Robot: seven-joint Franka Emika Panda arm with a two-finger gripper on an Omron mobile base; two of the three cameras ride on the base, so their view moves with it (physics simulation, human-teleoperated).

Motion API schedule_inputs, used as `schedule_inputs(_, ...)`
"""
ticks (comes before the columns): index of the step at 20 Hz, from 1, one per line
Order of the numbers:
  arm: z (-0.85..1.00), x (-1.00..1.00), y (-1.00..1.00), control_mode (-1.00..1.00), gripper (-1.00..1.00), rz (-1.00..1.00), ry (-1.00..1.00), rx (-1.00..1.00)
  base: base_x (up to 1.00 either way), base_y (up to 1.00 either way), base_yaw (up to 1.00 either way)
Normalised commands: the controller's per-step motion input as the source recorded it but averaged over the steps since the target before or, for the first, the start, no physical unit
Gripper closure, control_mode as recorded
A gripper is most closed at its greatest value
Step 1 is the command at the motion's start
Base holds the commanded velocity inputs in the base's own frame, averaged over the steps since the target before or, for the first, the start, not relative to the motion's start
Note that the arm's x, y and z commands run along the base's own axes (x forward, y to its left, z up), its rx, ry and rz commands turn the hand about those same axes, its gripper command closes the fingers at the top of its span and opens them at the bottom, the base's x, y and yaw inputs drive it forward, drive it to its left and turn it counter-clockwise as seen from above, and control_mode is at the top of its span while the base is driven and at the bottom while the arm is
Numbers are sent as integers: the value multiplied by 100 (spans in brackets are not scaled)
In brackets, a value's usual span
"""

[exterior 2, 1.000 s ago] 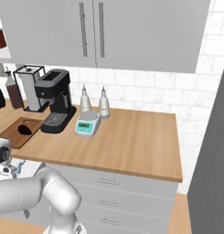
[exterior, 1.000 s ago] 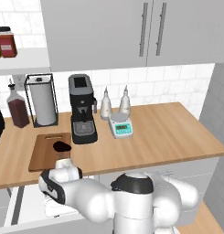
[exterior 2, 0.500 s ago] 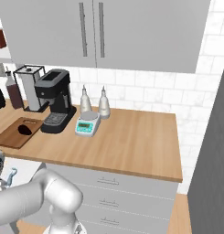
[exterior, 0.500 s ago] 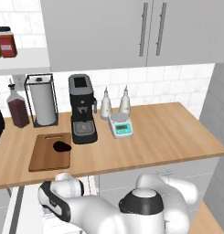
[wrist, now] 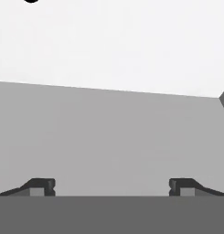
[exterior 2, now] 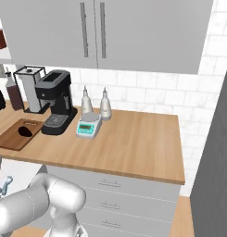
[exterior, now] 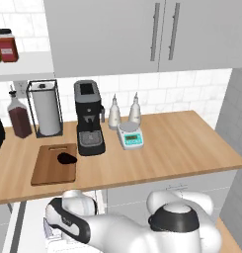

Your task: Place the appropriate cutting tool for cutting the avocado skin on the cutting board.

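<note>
since a second ago the arm has sunk lower, its wrist dropping from the counter's front edge to below the countertop, in front of the open drawer (exterior: 23, 222) at the lower left of the left base view; the things on the counter have not moved; the gripper (wrist: 111, 185) is spread wide with nothing between its two dark tips, which stand far apart at the bottom of the hand view, facing a plain grey surface with a white one beyond it; the cutting board (exterior: 46, 170) lies flat on the wooden counter (exterior: 181, 143), to the left of the black coffee machine (exterior: 89, 118) and just beside its base; the avocado (exterior: 67, 157) sits on the board's right part, near the coffee machine; in the right base view the same board (exterior 2: 10, 138) and avocado (exterior 2: 25, 130) show at the far left; a small teal kitchen scale (exterior: 130, 138) stands right of the coffee machine, with two pale bottles (exterior: 124, 109) behind it against the tiled wall; a paper towel roll in a black frame (exterior: 45, 110) and a dark red bottle (exterior: 19, 116) stand behind the board; i cannot tell where the knife is; a small light-blue looped tool (exterior 2: 5, 183) shows at the lower left edge of the right base view, below counter level, beside the arm.
</note>
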Motion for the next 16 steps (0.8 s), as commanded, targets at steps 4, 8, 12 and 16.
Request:
schedule_inputs(4, 19, 43, 1, -100, -100, 0, 0, 0, 0, 0, 0)
schedule_inputs(8, 25, 40, 14, -100, -100, 2, -5, -3, 0, 0, 0)
schedule_inputs(12, 5, 19, 25, -100, -100, 2, -10, -7, 0, 0, 0)
schedule_inputs(16, -7, 0, 17, -100, -100, 4, -18, -5, 0, 0, 0)
